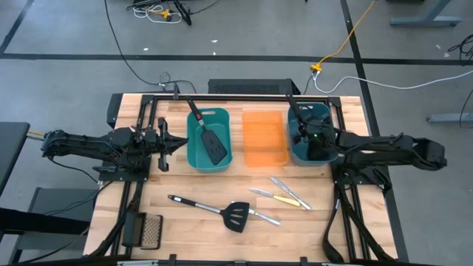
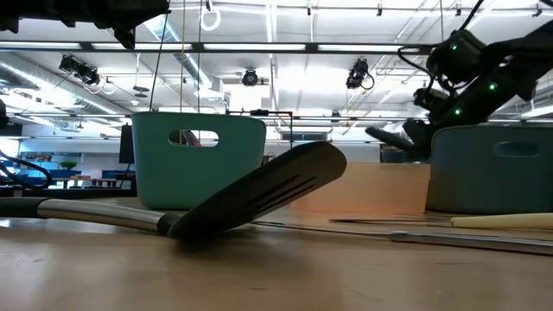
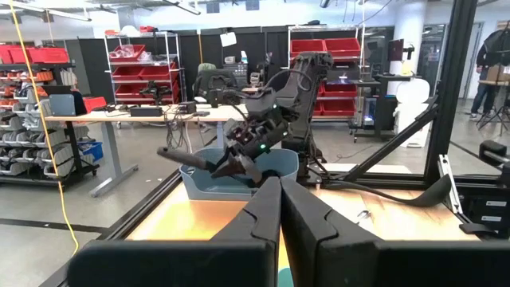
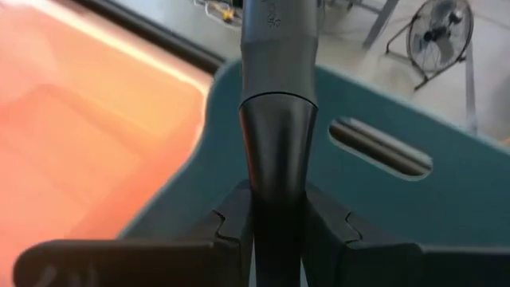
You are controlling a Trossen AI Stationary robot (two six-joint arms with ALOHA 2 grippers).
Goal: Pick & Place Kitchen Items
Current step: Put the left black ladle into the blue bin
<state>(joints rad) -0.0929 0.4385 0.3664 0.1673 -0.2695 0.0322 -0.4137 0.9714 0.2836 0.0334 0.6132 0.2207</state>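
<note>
My right gripper (image 1: 310,139) is over the right teal bin (image 1: 326,111), shut on a black ladle whose handle (image 1: 294,107) slants out over the bin's far rim; its bowl is hidden. My left gripper (image 1: 165,144) is shut and empty, left of the left teal bin (image 1: 194,157), which holds a black slotted spatula (image 1: 211,140). A second black spatula (image 1: 236,216) with a silver handle lies flat on the table near the front. Silver knives (image 1: 283,185) and a yellow-handled knife (image 1: 287,198) lie to its right. My right gripper pinches the ladle's black handle (image 4: 275,191) between its two fingers (image 4: 236,223), one on each side. The handle runs up and away from the fingers toward the table's far side. The ladle's lower end is hidden by the gripper and the bin.
An orange bin (image 1: 264,139) stands between the two teal bins. A small mesh grater (image 1: 150,229) lies at the front left. Bare wood shows between the bins and the utensils near the front.
</note>
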